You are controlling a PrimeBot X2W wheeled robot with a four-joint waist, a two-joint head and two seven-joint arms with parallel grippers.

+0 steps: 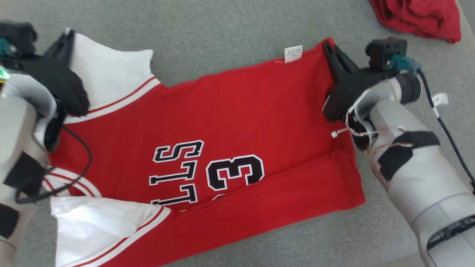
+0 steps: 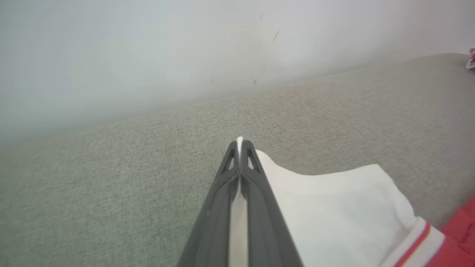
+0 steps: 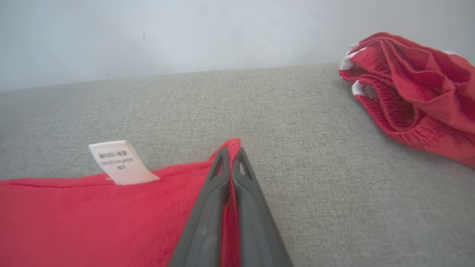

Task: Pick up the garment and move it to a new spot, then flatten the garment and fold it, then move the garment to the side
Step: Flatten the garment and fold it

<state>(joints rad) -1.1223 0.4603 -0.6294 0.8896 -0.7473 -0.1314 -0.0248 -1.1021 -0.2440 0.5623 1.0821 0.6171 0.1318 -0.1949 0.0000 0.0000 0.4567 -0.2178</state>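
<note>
Fingers point(image 2: 220, 200) of my left gripper point(image 2: 240, 144) pinch the white corner of the garment point(image 1: 241, 111), and my right gripper point(image 3: 231, 151) is squeezed on its red bottom corner. The garment lies spread out on the grey cushion point(image 1: 222, 29) in front of me. To fold it well, I think I should lift both corners together, keep the edge tight, and lay it down smooth

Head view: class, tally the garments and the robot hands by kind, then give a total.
Red basketball jersey: 1
Crumpled red garment: 1
Robot hands: 2 (left hand, right hand)
Total: 4
</note>
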